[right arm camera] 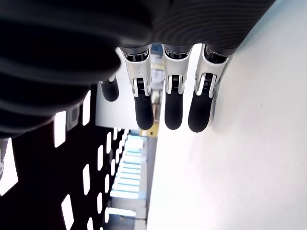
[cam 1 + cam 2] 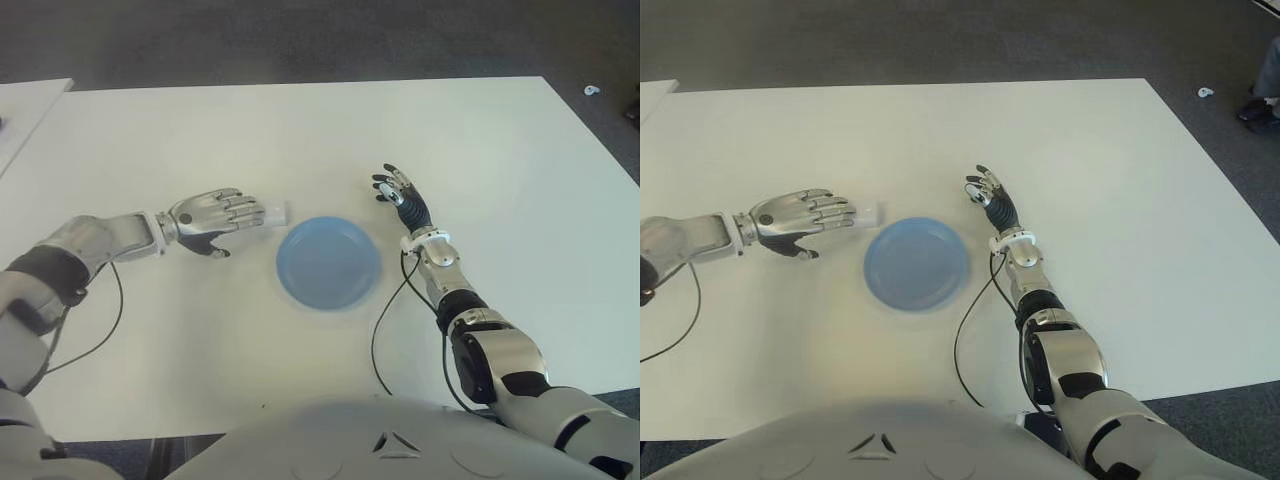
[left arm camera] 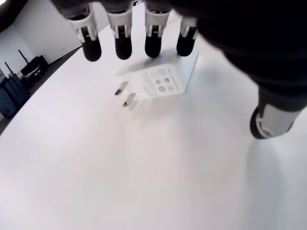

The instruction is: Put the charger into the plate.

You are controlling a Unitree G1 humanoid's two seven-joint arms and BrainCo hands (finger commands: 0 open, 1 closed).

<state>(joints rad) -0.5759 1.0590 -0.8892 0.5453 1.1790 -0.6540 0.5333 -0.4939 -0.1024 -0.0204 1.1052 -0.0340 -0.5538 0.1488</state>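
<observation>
A white charger [image 2: 276, 213] lies flat on the white table [image 2: 300, 130], just left of the blue plate [image 2: 329, 262]; nothing lies in the plate. My left hand [image 2: 222, 214] reaches in from the left, its fingers stretched out over the charger's near end. In the left wrist view the charger [image 3: 163, 79] shows its two metal prongs, with the fingertips [image 3: 122, 45] hovering at its edge and the thumb [image 3: 268, 120] held apart, so nothing is grasped. My right hand [image 2: 401, 193] shows to the right of the plate, fingers spread and holding nothing.
A black cable [image 2: 383, 325] loops on the table from my right forearm, near the plate's right side. A second white table [image 2: 25, 105] adjoins at the far left. Dark carpet lies beyond the far edge, with a small white item [image 2: 592, 90] on it.
</observation>
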